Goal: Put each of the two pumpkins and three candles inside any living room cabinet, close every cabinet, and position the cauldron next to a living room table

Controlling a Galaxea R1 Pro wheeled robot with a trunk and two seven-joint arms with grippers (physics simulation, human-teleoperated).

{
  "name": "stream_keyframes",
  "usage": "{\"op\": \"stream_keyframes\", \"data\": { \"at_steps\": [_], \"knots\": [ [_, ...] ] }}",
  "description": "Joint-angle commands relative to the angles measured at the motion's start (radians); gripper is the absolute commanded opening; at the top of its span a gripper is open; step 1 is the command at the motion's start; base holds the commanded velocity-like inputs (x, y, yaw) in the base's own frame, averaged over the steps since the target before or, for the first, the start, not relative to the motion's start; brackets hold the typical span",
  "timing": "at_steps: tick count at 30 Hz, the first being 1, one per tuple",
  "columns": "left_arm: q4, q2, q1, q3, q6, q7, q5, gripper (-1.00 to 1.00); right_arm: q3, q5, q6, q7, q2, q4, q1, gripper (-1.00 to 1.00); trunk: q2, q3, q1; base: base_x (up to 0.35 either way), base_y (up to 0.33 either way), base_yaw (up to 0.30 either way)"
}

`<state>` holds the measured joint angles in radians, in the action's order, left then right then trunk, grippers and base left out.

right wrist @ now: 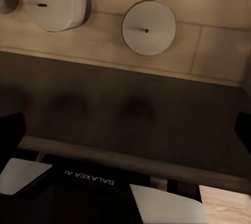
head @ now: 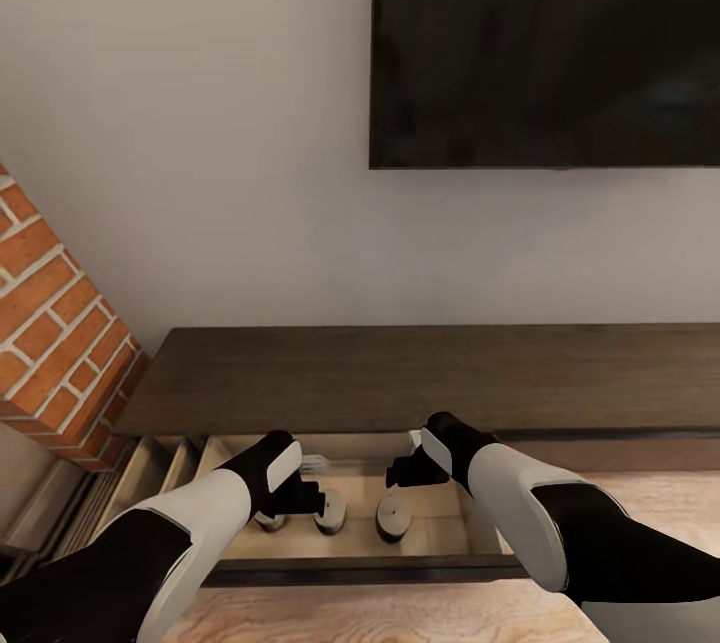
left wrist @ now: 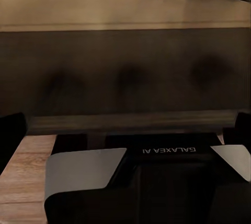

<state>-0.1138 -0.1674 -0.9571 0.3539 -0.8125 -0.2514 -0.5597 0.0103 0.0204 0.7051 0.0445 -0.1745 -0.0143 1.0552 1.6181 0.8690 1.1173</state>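
While your arms reach over the long dark brown wooden cabinet [head: 420,378], three stubby beige cylinder candles [head: 395,515] stand upright inside its pulled-out compartment. Your left end effector [head: 300,500] and right end effector [head: 408,471] are open.

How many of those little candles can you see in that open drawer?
3, standing in a row inside the cabinet drawer: left candle partly behind the left gripper, middle candle, right candle.

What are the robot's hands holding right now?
Nothing. Both the left gripper and the right gripper are empty, jaws apart, above the open cabinet drawer where the candles stand untouched.
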Motion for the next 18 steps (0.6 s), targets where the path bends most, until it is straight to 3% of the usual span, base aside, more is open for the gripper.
{"op": "stream_keyframes", "data": {
  "at_steps": [1,18],
  "knots": [
    [-0.001,0.0,0.0,0.005,-0.004,-0.008,-0.011,1.0,0.0,0.003,0.005,0.003,0.0,-0.001,0.0,1.0,-0.007,-0.002,-0.004,0.0,0.0,0.0],
    [0.012,0.012,0.0,0.001,0.001,-0.008,-0.009,1.0,0.002,0.003,0.004,0.003,0.0,-0.003,0.0,1.0,-0.126,-0.056,-0.069,0.0,0.0,0.0]
  ]
}}
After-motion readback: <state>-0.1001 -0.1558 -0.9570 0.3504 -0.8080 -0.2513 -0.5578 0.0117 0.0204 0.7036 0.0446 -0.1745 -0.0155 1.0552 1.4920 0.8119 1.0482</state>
